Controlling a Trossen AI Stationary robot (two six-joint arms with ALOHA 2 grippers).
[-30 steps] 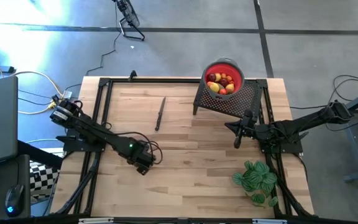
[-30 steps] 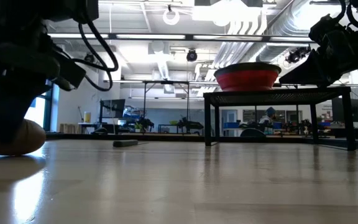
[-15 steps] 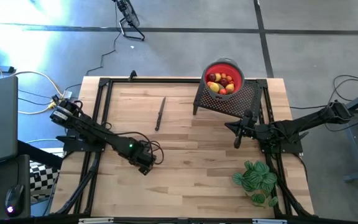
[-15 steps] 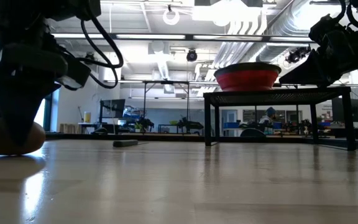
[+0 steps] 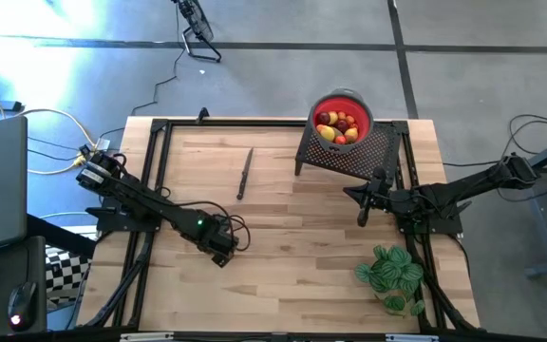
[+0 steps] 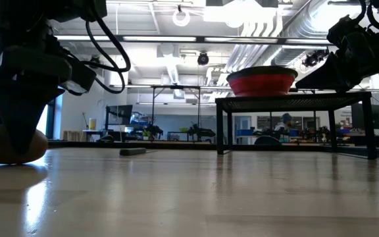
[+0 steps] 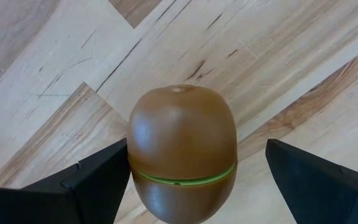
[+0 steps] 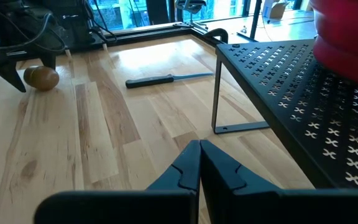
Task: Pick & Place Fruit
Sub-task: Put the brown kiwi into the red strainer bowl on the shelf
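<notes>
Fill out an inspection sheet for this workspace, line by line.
Surface: wooden table, bare planks across the middle.
Job's things: brown fruit on the table between the left fingers; other fruit in the red bowl on the black rack.
Clutter: knife; green plant.
Grippers: left gripper open around the brown fruit; right gripper shut, empty, beside the rack.
Cables: loops on the left arm.
Surroundings: grey floor, tripod base behind the table.

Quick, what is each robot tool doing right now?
Left tool: open, fingers on either side of the brown fruit on the table, not gripping.
Right tool: closed, holding nothing.
</notes>
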